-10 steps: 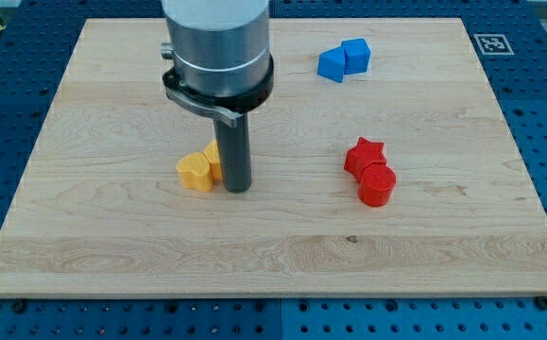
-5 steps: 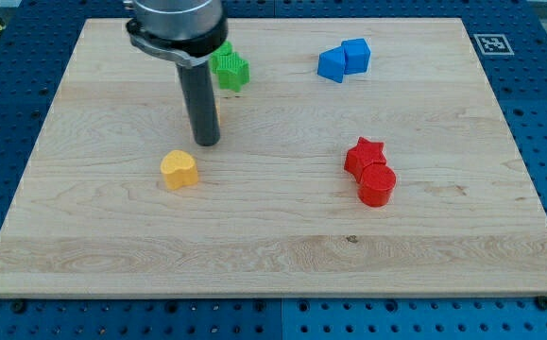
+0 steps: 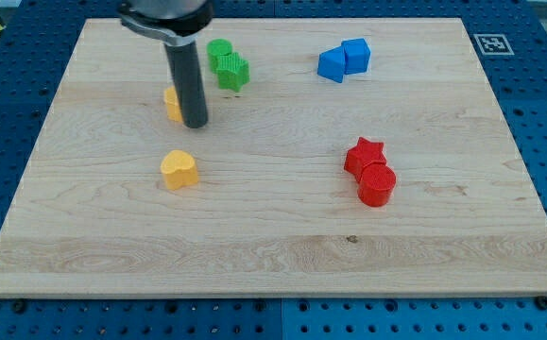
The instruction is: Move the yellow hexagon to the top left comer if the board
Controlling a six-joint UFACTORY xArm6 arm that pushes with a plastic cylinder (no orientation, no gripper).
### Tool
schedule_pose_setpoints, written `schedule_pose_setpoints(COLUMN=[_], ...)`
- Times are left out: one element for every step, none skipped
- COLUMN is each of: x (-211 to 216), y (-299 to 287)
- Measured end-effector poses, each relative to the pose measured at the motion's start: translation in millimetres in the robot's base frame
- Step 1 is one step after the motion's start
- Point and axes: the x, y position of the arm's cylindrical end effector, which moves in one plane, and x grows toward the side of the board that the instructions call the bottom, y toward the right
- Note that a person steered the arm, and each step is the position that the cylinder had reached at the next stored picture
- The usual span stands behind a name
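The yellow hexagon [image 3: 172, 102] lies on the wooden board [image 3: 273, 236], left of centre in the upper half, mostly hidden behind my rod. My tip [image 3: 196, 124] touches the board right against the hexagon's right side. A yellow heart-shaped block [image 3: 179, 169] lies below the tip, apart from it.
Two green blocks [image 3: 227, 63] sit together up and to the right of the rod. Two blue blocks [image 3: 343, 59] touch each other at the upper right. A red star [image 3: 364, 153] and a red cylinder [image 3: 378, 184] touch each other at the right of centre.
My rod has moved up and to the left, away from the yellow heart. The yellow hexagon has moved up and left with it and now shows at the rod's left side.
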Motion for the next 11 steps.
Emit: schedule_pose_setpoints(x=[-6.1,-26.2,-47.1,-64.4,-72.8,-72.8,-72.8,-81.9,-100.0,-116.7,-118.9], y=[-19.7,-19.8,-19.7,-22.3,-36.6,-62.5,-72.1,-72.1,-73.1,-74.3,-82.6])
